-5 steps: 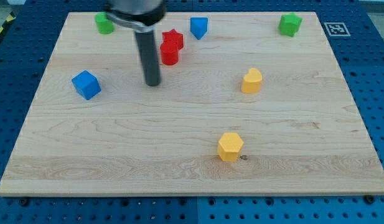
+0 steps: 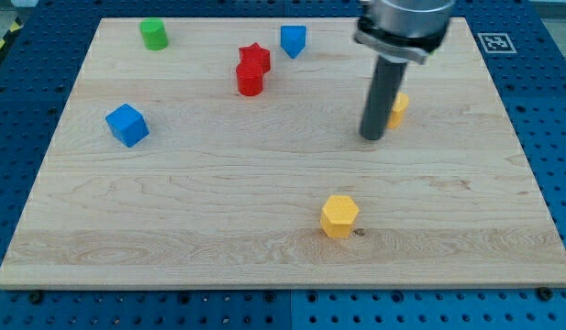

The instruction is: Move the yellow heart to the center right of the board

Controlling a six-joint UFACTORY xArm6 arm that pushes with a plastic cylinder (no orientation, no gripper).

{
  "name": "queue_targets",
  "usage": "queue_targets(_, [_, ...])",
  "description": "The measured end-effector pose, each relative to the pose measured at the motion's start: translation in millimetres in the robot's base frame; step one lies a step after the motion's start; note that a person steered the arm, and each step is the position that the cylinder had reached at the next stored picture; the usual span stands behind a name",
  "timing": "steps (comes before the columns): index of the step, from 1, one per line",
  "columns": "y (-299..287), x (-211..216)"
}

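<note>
The yellow heart lies right of the board's centre, mostly hidden behind my rod; only its right part shows. My tip rests on the board right at the heart's lower left side, seemingly touching it. A yellow hexagon sits lower, near the view's bottom centre, well below my tip.
A red star and a red cylinder stand together at top centre. A blue block is beside them, a blue cube at the left, a green cylinder at top left. The wooden board ends in blue pegboard.
My rod has swept from left of centre to the right, up against the yellow heart. The heart has shifted slightly right and up. The green block at top right is now hidden behind the arm.
</note>
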State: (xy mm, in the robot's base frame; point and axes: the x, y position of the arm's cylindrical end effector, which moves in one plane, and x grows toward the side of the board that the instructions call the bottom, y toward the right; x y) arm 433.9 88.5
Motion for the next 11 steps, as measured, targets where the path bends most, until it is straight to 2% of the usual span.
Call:
queue_targets(1, [-38.0, -27.8])
queue_targets(2, [-23.1, -54.3])
queue_targets(4, [91.2, -20.6])
queue_targets(5, [97.3, -12.8])
queue_targets(8, [90.4, -12.4])
queue_targets(10, [38.8, -44.4])
queue_targets(11, [-8.9, -33.6])
